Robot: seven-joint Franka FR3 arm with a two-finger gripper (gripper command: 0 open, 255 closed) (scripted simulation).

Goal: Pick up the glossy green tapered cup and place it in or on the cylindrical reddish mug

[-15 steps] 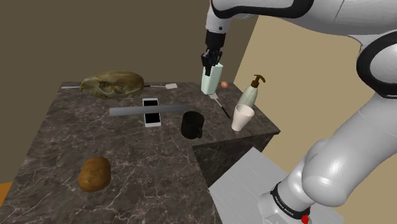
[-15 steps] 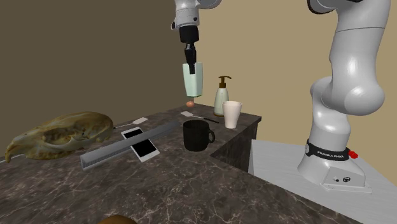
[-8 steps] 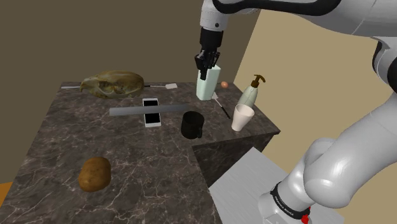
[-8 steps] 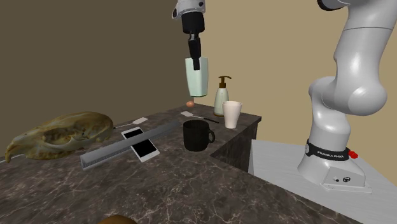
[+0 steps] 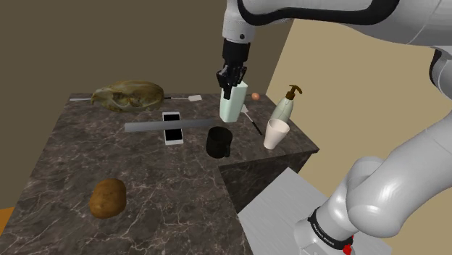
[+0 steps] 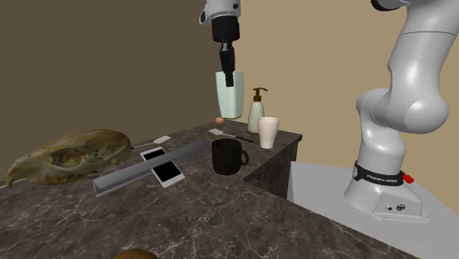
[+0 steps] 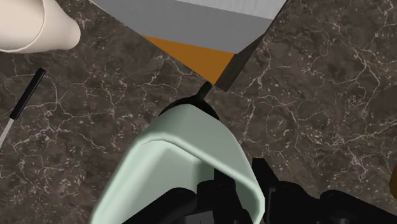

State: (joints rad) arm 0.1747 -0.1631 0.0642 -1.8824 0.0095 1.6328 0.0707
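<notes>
The end effector is clamped narrowly on the rim of the pale green cup, one finger inside the wall and one outside. The cup hangs upright in the air, clear of the bench, above the black mug.

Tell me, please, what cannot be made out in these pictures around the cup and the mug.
- Wrist view: the dark mug is nearly all hidden behind the pale green cup; its opening cannot be seen.
- Wrist view: the white cup is cut off by the picture's edge.
- Second exterior view: the brown potato is cut off by the bottom edge.
- Shoulder view: the small orange thing beside the green cup is too small to name.
</notes>
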